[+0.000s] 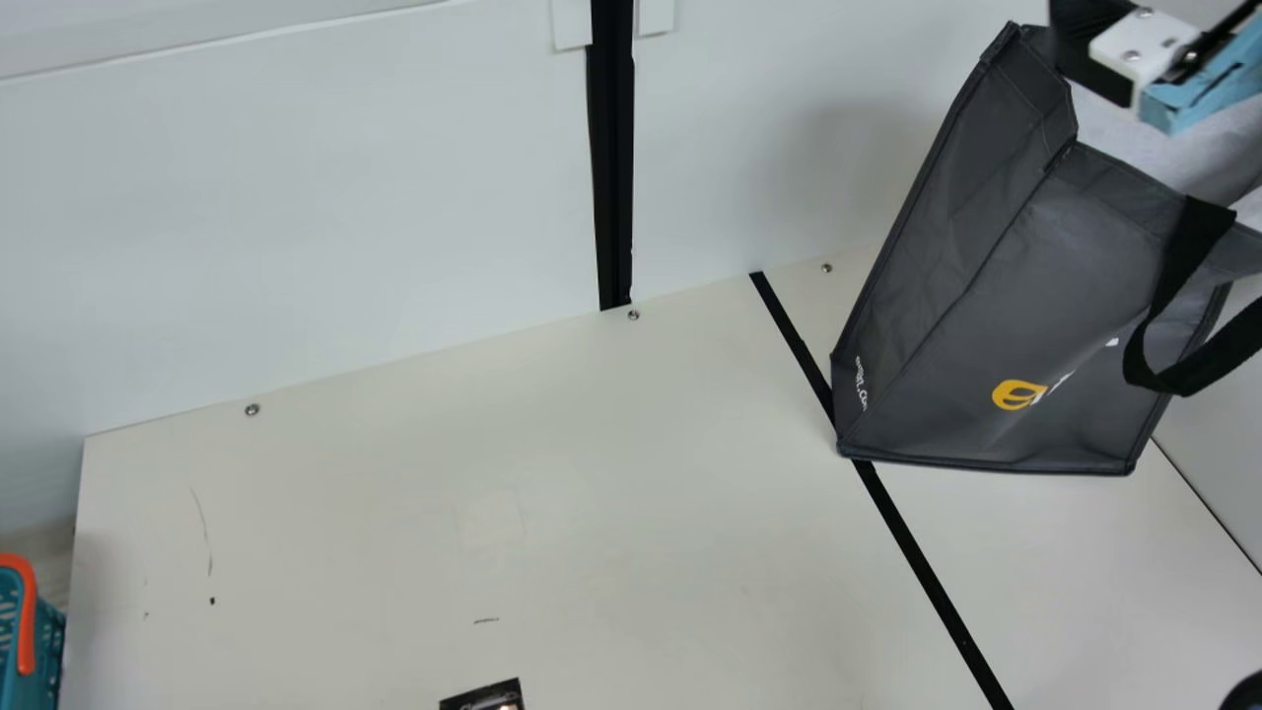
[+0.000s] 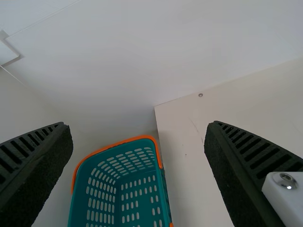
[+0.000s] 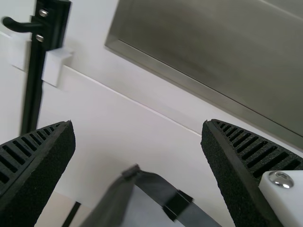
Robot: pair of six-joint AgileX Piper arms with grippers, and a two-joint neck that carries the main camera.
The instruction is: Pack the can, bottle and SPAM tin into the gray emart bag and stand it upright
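Note:
In the main view the gray emart bag [image 1: 946,296] stands at the right with its mouth open and a black handle hanging down its front. My right gripper [image 1: 1154,64] is partly in view above the bag's mouth. From the right wrist, that gripper [image 3: 137,126] is open with nothing between its fingers, and the bag's rim [image 3: 154,184] lies beyond them. The left wrist view has my left gripper [image 2: 138,127] open and empty, beside the table's corner. Whether the bag holds anything is hidden.
A teal basket [image 2: 137,189] with an orange rim stands off the table's left end. A dark printed item [image 1: 485,698] is cut off at the main view's bottom edge, a dark round one [image 1: 1246,692] at its lower right. A white wall [image 1: 345,197] rises behind the table.

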